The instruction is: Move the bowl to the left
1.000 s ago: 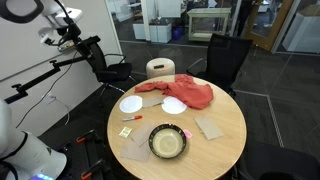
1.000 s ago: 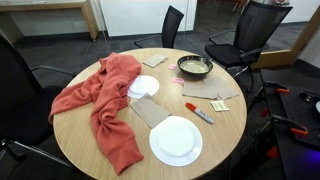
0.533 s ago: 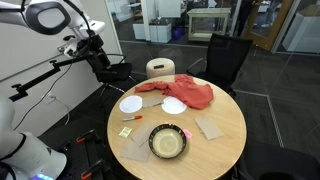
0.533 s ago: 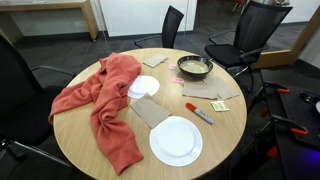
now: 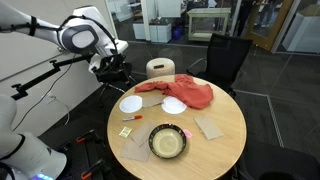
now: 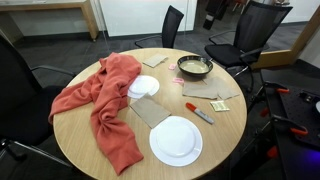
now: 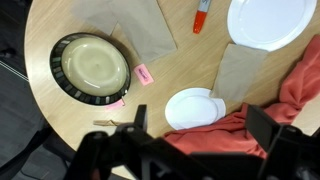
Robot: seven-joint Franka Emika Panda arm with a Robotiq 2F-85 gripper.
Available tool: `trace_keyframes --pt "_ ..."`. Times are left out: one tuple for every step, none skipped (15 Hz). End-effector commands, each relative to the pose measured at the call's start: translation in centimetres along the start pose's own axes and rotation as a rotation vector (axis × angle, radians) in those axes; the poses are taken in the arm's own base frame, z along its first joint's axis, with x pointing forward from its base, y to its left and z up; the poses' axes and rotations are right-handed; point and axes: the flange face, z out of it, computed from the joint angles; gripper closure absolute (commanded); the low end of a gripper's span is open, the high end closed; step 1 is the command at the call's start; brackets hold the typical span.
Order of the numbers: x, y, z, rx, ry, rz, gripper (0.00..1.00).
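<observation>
The bowl [image 5: 168, 142] has a dark rim and pale inside and sits near the table's edge; it also shows in an exterior view [image 6: 195, 67] and at the left of the wrist view [image 7: 91, 68]. My gripper [image 5: 112, 60] hangs high in the air off the table's side, far from the bowl. In the wrist view its two fingers are spread wide with nothing between them [image 7: 200, 130], above a white plate and the red cloth.
The round wooden table [image 5: 225, 112] holds two white plates [image 6: 176, 140] [image 6: 143, 87], a red cloth [image 6: 105, 100], a red marker [image 6: 198, 113], brown napkins [image 7: 135, 25] and a pink note [image 7: 143, 75]. Office chairs [image 6: 250, 30] stand around the table.
The arm has come down and moved a little closer to the table. The bowl and other things on the table have not moved.
</observation>
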Motion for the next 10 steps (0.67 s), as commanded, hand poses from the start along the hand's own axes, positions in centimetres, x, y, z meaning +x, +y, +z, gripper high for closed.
trace_keyframes --pt "2.2 0.7 3.8 -0.019 0.035 0.049 0.00" --pt "2.6 0.9 4.8 -0.025 0.049 0.062 0.00" --pt "3.0 1.3 5.8 -0.032 0.065 0.077 0.00" --pt "3.4 1.6 6.8 -0.040 0.075 0.091 0.00" --pt "3.8 2.0 7.7 -0.052 0.092 0.108 0.00" --pt "4.3 2.3 8.5 -0.064 0.102 0.122 0.00" --pt "4.7 2.7 9.3 -0.080 0.113 0.137 0.00" --pt "5.1 3.1 10.0 -0.095 0.123 0.151 0.00" --pt "5.4 3.4 10.9 -0.109 0.131 0.167 0.00" --pt "5.8 3.8 11.6 -0.130 0.140 0.178 0.00"
